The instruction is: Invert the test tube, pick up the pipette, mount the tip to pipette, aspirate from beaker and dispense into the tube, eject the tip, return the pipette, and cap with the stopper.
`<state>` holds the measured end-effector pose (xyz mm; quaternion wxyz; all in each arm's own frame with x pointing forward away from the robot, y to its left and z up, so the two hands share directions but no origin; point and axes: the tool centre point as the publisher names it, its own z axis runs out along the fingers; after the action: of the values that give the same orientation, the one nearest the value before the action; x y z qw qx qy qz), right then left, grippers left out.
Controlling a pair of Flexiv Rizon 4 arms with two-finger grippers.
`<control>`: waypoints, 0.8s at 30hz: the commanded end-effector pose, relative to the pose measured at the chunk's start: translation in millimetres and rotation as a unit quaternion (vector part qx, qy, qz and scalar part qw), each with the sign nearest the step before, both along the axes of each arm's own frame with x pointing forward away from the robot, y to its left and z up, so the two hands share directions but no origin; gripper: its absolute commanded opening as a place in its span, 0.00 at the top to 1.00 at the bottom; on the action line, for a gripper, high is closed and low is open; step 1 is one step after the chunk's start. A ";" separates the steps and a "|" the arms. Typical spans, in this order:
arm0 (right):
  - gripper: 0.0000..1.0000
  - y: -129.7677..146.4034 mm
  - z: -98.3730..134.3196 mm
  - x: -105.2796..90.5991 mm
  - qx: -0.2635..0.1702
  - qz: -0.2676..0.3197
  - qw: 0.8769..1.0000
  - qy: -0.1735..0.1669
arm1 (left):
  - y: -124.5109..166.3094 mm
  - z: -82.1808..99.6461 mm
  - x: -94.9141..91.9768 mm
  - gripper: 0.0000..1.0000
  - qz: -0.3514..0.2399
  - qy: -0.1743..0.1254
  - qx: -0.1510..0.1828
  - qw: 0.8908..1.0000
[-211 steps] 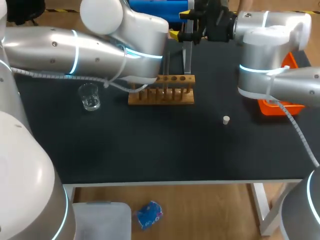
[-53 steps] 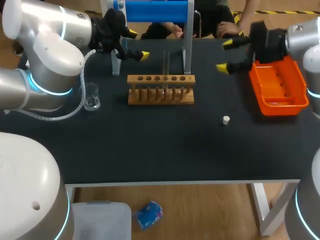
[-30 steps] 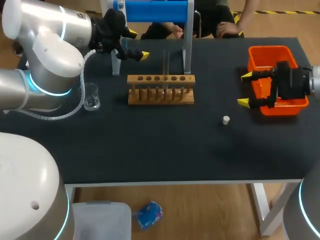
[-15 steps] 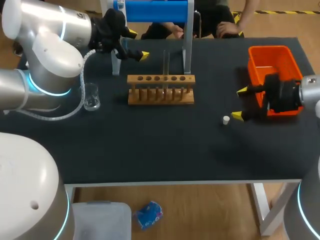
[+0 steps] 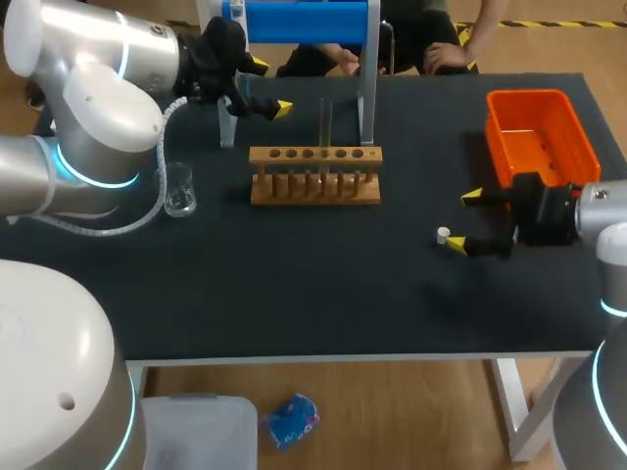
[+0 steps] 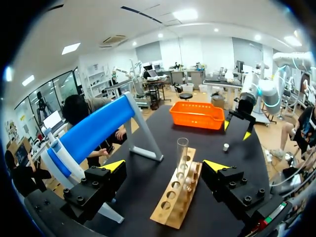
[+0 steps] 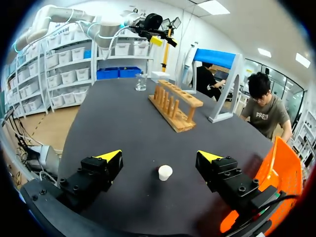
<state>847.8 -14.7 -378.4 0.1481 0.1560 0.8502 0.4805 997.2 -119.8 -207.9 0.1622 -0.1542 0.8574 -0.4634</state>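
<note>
Head view, clock read from table centre: rack (image 5: 315,188) at 12, beaker (image 5: 176,189) at 10, orange bin (image 5: 496,137) at 2, stopper (image 5: 443,234) at 3.

The right gripper (image 5: 464,221) hung low over the table, fingers wide apart, holding nothing. From above, the stopper lay just at 8 o'clock of it, close beside the nearer yellow tip. The right wrist view settled it: the stopper (image 7: 165,172) stood on the table ahead of the right gripper (image 7: 159,156), in line with the gap and touching neither finger.

The left gripper (image 5: 269,86) sat at 11, fingers apart and holding nothing. The left wrist view showed the left gripper (image 6: 164,165) facing the rack (image 6: 173,207) endwise, with the test tube (image 6: 182,153) upright in a middle hole and uncapped.

Only the head and right wrist views took in the beaker (image 7: 141,81); liquid level could not be read. The bin's contents were unclear.
</note>
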 end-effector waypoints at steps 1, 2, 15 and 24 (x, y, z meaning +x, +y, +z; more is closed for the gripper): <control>0.00 2.3 -8.8 -1.9 0.009 -0.007 1.000 0.000 | 0.0 0.3 0.4 0.00 -0.001 0.001 0.001 1.000; 0.00 2.2 -9.0 -2.3 0.012 -0.006 1.000 0.002 | 0.0 0.3 0.4 0.00 -0.001 0.001 0.001 1.000; 0.11 5.9 -19.2 -3.2 0.010 -0.002 1.000 0.029 | 0.0 0.3 0.4 0.00 -0.001 0.001 0.001 1.000; 0.13 10.1 -36.8 3.3 -0.001 0.001 0.999 0.042 | 0.0 0.3 0.4 0.00 -0.001 0.001 0.001 1.000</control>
<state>844.7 -8.3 -409.4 0.1150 0.1767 0.8544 0.4749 997.1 -119.8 -208.3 0.1625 -0.1540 0.8570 -0.4641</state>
